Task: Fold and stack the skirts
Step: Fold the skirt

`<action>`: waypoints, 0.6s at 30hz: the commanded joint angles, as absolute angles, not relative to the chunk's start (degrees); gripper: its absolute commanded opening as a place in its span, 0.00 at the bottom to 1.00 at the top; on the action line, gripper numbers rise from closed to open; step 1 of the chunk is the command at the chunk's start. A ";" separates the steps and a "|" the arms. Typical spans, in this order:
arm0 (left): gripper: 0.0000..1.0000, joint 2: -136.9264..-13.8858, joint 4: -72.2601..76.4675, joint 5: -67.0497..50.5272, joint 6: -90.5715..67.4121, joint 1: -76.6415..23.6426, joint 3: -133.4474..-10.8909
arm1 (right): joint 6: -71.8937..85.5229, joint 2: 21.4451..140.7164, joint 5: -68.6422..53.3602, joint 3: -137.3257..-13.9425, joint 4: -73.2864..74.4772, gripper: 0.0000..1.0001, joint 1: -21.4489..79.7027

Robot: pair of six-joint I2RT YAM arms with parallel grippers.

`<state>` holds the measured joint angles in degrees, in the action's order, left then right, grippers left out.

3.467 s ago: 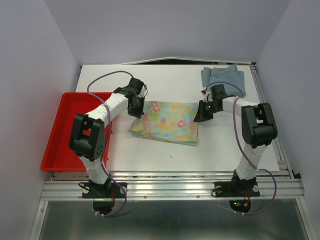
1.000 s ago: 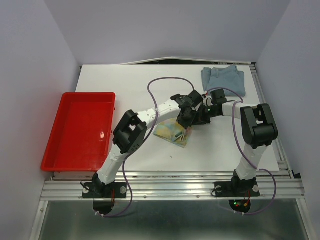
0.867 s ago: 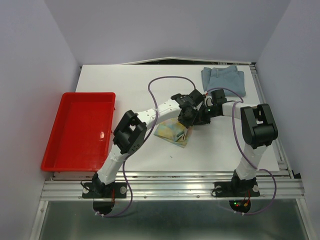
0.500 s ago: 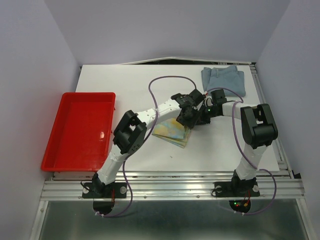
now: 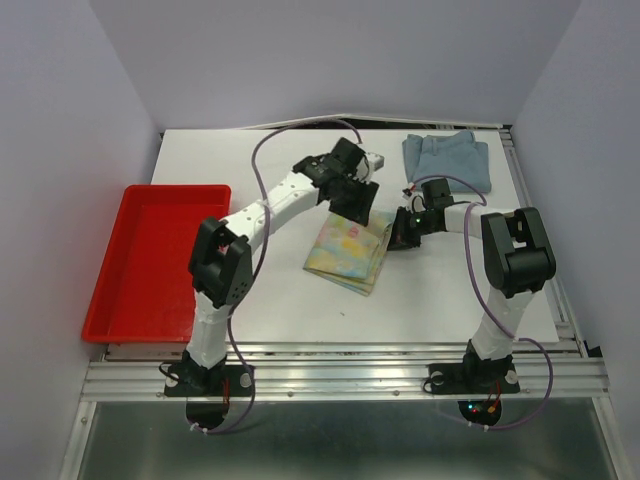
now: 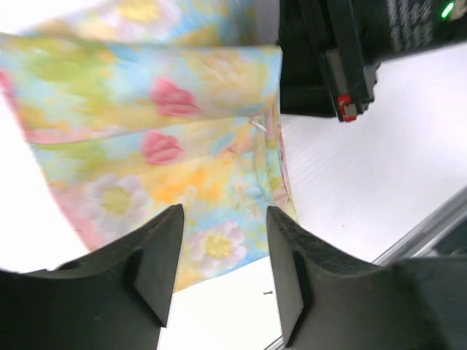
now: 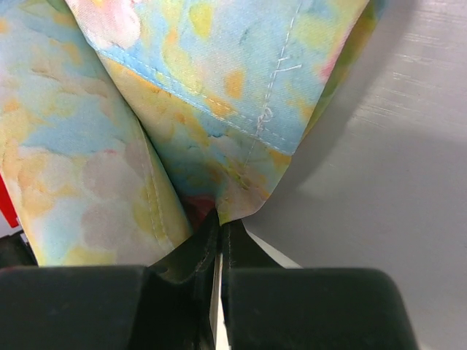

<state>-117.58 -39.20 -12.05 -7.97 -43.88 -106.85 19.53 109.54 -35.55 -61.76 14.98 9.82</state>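
Both arms at folded floral skirt (image 5: 348,252).
Outstretched left gripper (image 6: 222,270) spread, empty, above the cloth; low right gripper (image 7: 219,248) pinching the skirt's edge.

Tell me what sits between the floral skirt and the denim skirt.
The right gripper and its wrist, fingers pinching an edge of the floral skirt, fill the stretch to the denim skirt; the top view shows it.

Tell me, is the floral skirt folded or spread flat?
Folded. The floral skirt lies as a compact panel; the right wrist view shows stacked layers at its corner, pinched by the right gripper.
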 commanded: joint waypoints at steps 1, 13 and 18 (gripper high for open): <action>0.54 -113.81 -36.48 -22.50 -5.45 -37.28 -106.70 | 16.61 108.28 -32.26 -60.29 16.52 0.01 10.28; 0.16 -111.71 -7.42 -48.34 -17.12 -31.55 -79.91 | 13.27 105.74 -30.06 -63.19 20.39 0.07 10.28; 0.15 -115.03 3.42 -48.17 -24.87 -31.64 -72.16 | 11.25 105.03 -26.90 -68.11 24.24 0.45 10.28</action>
<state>-114.39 -9.50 -44.47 -18.13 -31.77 -74.24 14.66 107.57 -32.25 -63.59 19.88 9.89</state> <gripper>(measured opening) 0.156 0.293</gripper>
